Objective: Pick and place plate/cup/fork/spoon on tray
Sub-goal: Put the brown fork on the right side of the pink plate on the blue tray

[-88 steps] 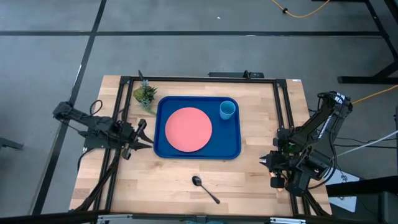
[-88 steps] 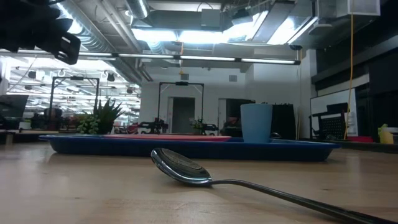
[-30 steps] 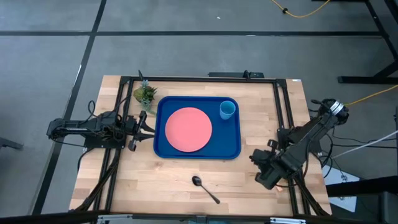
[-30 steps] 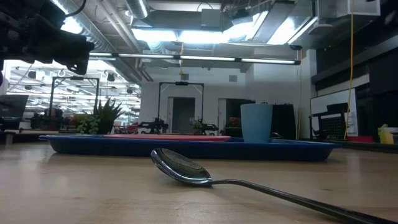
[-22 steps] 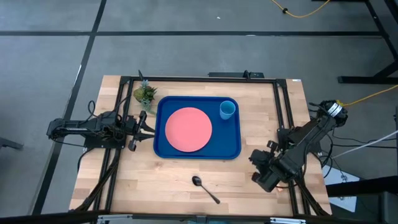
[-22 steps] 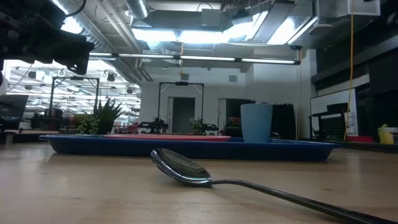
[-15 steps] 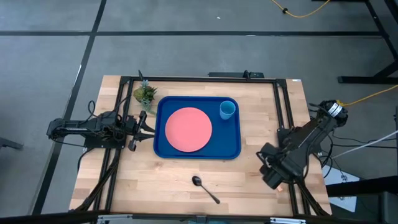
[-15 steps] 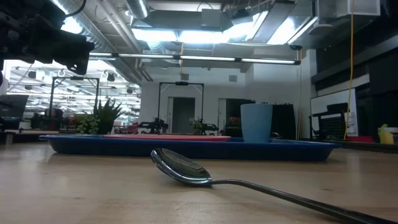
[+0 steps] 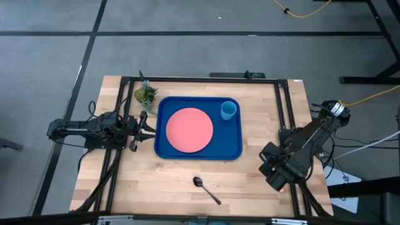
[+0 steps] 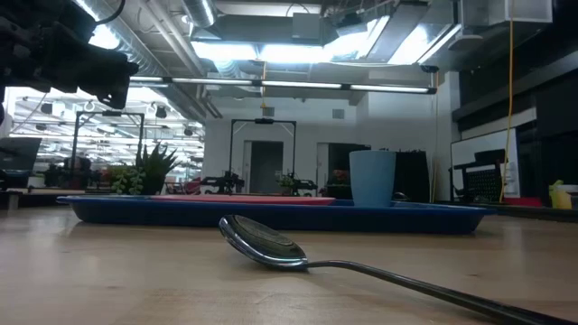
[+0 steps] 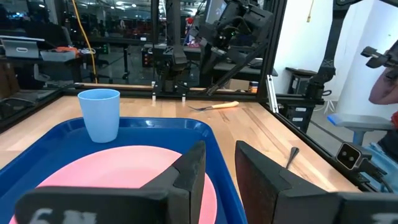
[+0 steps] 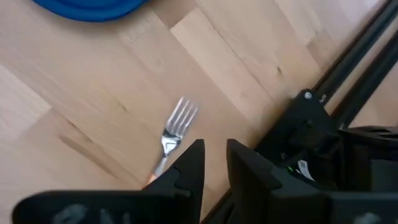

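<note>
High view: the right arm at the lower right of the frame has shifted a little in the last sec. Its right tool [image 9: 273, 174] went slightly toward the frame centre and then came back, and now hangs over the desk [image 9: 250, 181] near the right frame rail. Nothing else has moved. The plate [image 9: 189, 129] and the cup [image 9: 229, 110] sit in the tray [image 9: 160, 150] as before, w/ the cup in the tray's upper right corner. The spoon [image 9: 206, 189] lies in the same spot on bare wood, below the tray, well apart from both tools.

The fork [image 12: 169, 144] is hidden under the right arm from above. The right wrist view shows it flat on the desk, tines pointing away, w/ its handle running under the tool's fingers [image 12: 193, 163]. Those fingers are only slightly apart and I see nothing between them, so the fork is not grasped yet.

The left tool [image 9: 142, 128] waits just beside the tray's left edge, its position same as 1 sec ago, fingers apart and empty.

My judgement: plate and cup are done, approx. half of the task. The small shifts look like lining up over the fork, so the fork pick is the step in hand, and the spoon is left for later.
</note>
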You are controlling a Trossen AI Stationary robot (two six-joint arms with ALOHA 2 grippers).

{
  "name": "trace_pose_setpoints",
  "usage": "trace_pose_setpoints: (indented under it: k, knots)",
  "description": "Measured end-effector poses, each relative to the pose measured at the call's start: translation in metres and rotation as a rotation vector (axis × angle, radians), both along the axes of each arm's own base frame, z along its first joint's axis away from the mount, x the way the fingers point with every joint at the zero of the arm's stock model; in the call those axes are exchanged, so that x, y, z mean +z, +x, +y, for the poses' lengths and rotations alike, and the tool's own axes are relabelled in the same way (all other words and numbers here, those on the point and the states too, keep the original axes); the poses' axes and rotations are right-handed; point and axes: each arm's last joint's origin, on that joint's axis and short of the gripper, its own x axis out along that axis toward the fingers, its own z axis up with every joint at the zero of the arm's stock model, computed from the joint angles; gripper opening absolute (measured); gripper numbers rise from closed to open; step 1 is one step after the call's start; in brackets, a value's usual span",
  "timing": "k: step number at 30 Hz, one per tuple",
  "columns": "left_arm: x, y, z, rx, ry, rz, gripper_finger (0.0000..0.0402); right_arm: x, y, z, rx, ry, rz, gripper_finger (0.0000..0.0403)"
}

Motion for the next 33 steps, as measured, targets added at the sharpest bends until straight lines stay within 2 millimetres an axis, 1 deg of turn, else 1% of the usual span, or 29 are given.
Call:
trace_pose_setpoints:
  k: [6, 11, 14, 17, 21, 23, 26, 30, 33]
  knots:
    - [0.000, 0.000, 0.000, 0.000, 0.000, 0.000, 0.0080, 0.003, -0.004, -0.004, 0.002, -0.028, 0.021, 0.0073]
    - [0.000, 0.000, 0.000, 0.001, 0.000, 0.000, 0.0080, 0.006, -0.002, -0.007, -0.016, -0.057, -0.059, 0.0073]
    - [0.000, 0.000, 0.000, 0.002, 0.000, 0.000, 0.0080, -0.001, -0.010, -0.015, -0.065, -0.028, -0.070, 0.0073]
    - [0.000, 0.000, 0.000, 0.002, 0.000, 0.000, 0.0080, -0.019, -0.023, -0.028, -0.128, 0.072, -0.056, 0.0073]
    - [0.000, 0.000, 0.000, 0.001, 0.000, 0.000, 0.0080, -0.047, -0.035, -0.039, -0.139, 0.282, -0.085, 0.0073]
    - [0.000, 0.000, 0.000, 0.002, 0.000, 0.000, 0.0080, -0.058, -0.036, -0.039, -0.096, 0.389, -0.130, 0.0073]
    - [0.000, 0.000, 0.000, 0.003, 0.000, 0.000, 0.0080, -0.076, -0.037, -0.039, -0.038, 0.481, -0.174, 0.0073]
    - [0.000, 0.000, 0.000, 0.002, 0.000, 0.000, 0.0080, -0.094, -0.041, -0.038, -0.033, 0.590, -0.103, 0.0073]
    - [0.000, 0.000, 0.000, 0.003, 0.000, 0.000, 0.0080, -0.099, -0.043, -0.039, -0.034, 0.606, -0.096, 0.0073]
